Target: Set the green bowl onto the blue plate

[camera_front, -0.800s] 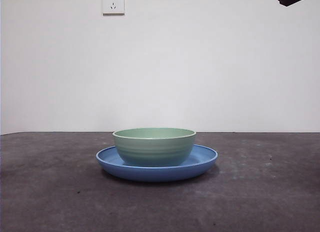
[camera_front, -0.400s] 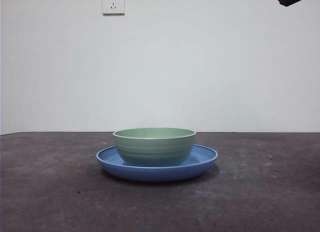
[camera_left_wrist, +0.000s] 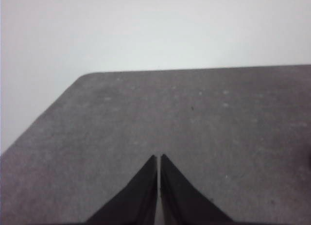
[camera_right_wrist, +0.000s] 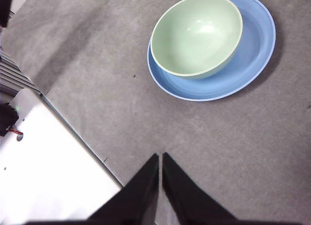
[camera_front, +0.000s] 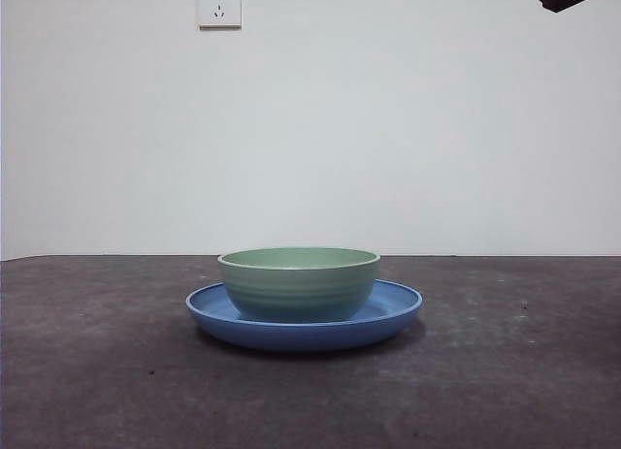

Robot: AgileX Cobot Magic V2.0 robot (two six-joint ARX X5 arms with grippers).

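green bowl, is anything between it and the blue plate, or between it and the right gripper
Nothing visible does. The green bowl already sits on the blue plate, off-centre toward one side of it. Only bare table lies between the dishes and the shut right gripper, which is pulled back from them. The left gripper is shut, over bare table.

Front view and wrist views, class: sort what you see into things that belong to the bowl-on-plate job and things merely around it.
Job:
green bowl, sitting on the plate
blue plate
right gripper, shut, holding nothing
left gripper, shut, holding nothing

Around:
wall socket
table
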